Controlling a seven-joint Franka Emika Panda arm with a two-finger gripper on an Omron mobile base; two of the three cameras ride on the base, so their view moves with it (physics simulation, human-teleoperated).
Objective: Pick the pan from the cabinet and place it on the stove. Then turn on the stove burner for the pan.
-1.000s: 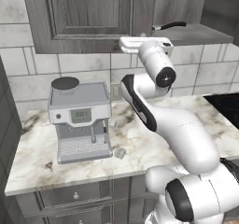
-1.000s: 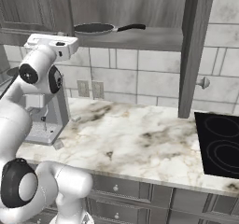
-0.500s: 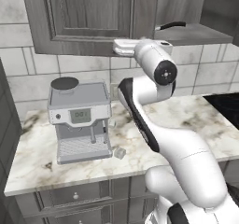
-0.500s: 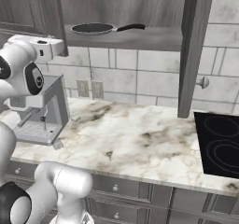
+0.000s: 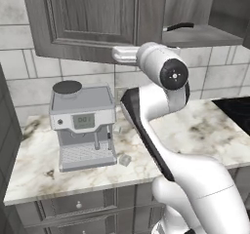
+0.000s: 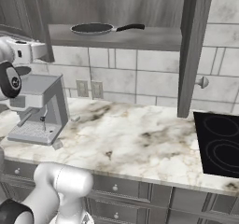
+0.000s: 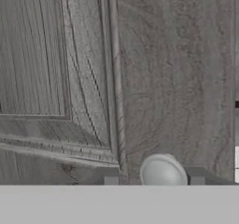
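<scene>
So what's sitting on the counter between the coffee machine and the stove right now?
Right base view: bare marble counter between the coffee machine and the stove. A small pale cube sits right beside the machine.

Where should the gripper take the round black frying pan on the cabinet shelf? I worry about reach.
Judging by its pose, grip the long thin black handle of the round black frying pan, coming from the open front: it points right along the grey wood-grain cabinet shelf, away from the shallow bowl.
</scene>
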